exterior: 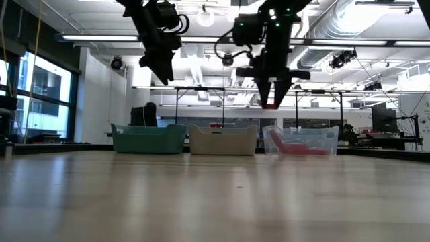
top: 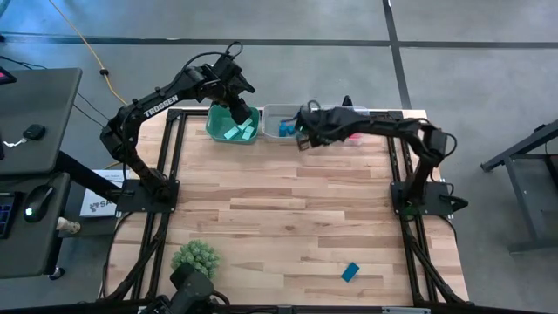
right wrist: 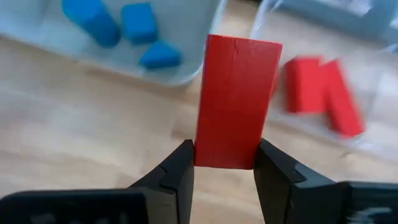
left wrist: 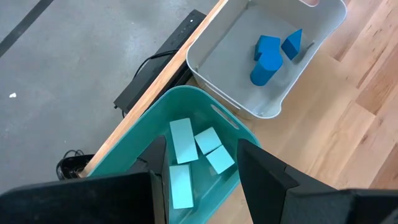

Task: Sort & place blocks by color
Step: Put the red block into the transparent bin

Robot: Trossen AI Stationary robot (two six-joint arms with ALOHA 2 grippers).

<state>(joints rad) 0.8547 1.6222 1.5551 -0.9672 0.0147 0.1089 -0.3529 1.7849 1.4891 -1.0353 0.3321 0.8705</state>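
text: "TROSSEN" | on: left arm (top: 161,103) | other text: unreadable

At the top centre of the high view, three bins sit in a row along the far edge of the wooden table (top: 288,218): a teal bin (top: 220,127), a grey bin (top: 272,114) and a clear bin (exterior: 316,138). A green spiky plant-like ball (top: 194,256) lies at lower left, and a desk with a computer mouse (top: 32,205) fills the left edge.

Smooth matt red block (right wrist: 235,102), glossy clear plastic bin (exterior: 300,140), matt teal plastic bin (left wrist: 127,153), pale wood-grain table (top: 288,227)
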